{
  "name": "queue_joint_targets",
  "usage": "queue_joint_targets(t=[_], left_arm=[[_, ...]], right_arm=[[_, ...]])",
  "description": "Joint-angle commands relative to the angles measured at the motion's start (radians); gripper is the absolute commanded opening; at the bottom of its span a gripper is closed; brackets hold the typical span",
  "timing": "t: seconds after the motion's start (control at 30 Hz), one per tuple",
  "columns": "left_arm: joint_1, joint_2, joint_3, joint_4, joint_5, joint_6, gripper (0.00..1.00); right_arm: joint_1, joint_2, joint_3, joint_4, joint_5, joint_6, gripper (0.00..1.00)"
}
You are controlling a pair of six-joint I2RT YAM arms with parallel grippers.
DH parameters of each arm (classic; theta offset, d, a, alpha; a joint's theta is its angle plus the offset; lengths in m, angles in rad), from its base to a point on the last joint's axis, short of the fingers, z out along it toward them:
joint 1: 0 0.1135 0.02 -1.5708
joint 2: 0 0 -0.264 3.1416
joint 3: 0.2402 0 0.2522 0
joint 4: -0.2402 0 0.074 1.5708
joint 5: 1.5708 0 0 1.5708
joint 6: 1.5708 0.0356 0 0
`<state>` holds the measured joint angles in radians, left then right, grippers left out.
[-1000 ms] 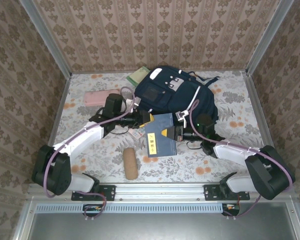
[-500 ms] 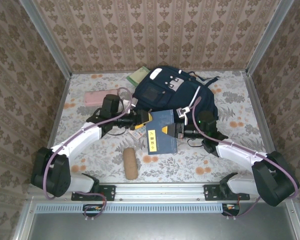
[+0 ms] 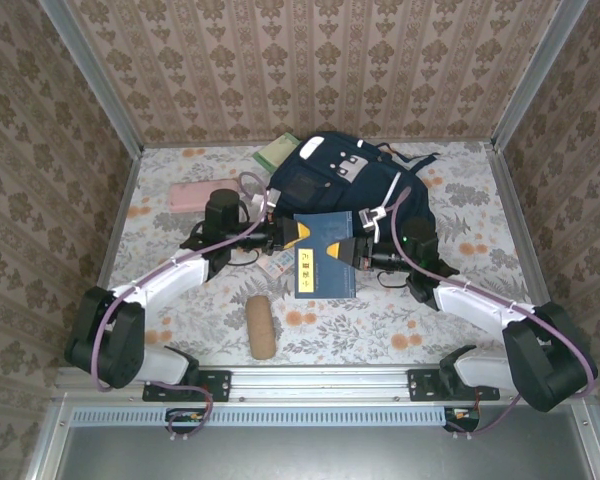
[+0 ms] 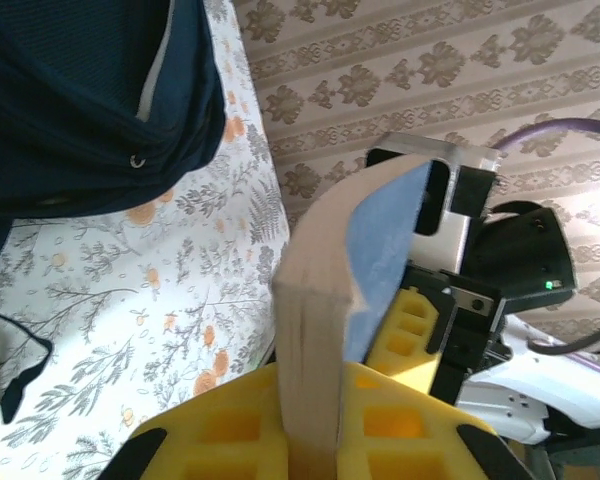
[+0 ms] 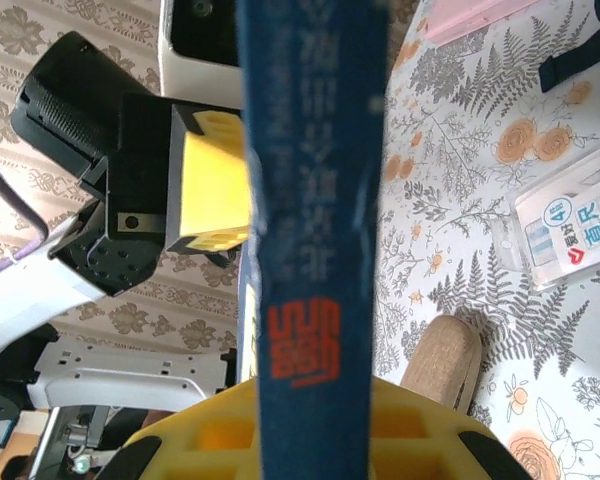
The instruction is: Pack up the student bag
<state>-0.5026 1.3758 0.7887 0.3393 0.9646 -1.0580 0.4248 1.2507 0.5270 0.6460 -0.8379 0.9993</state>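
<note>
Stretching the left arm from its base at the near left corner up and rightward over the floral tabletop (image 3: 380, 330), elbow low, wrist lying level and pointing right toward the middle. Clamping the left end effector (image 3: 292, 237) on the left edge of the blue book (image 3: 325, 258), with yellow fingers (image 4: 220, 430) pressing on either side of the pale page block in the left wrist view.

Mirroring that with the right arm: rising from the near right corner, angling the white forearm up and leftward, wrist pointing left. Clenching the right end effector (image 3: 353, 250) on the opposite edge of the same book, with the dark blue spine and its red mark standing between the yellow fingers (image 5: 420, 440) in the right wrist view.

Facing the two end effectors toward each other across the book, gripping it from both sides. Holding the book lifted off the tabletop.

Finding the student bag (image 3: 345, 185) lying at the far middle of the tabletop, navy with light grey patches, right behind the book.

Also lying around: a brown roll (image 3: 261, 327) near the front edge, a printed card (image 3: 277, 268) beside the book's left side, a pink flat case (image 3: 195, 195) to the far left, a green book (image 3: 277, 152) at the bag's far left corner.
</note>
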Motion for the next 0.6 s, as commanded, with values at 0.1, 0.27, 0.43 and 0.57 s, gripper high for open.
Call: queue_joint_targets(t=[0.1, 0.27, 0.43, 0.57], left_arm=[[-0.001, -0.001, -0.007, 0.088, -0.054, -0.075, 0.0], [0.014, -0.041, -0.023, 0.153, -0.229, -0.181, 0.0], [0.026, -0.09, -0.094, 0.298, -0.512, -0.336, 0.0], [0.021, -0.091, -0.108, 0.355, -0.645, -0.422, 0.0]], right_arm=[[-0.011, -0.013, 0.051, -0.053, 0.037, -0.014, 0.31], [-0.012, -0.037, 0.028, -0.021, 0.084, 0.033, 0.88], [-0.012, -0.072, -0.029, 0.14, 0.181, 0.171, 0.99], [-0.014, -0.15, -0.12, 0.179, 0.41, 0.278, 1.0]])
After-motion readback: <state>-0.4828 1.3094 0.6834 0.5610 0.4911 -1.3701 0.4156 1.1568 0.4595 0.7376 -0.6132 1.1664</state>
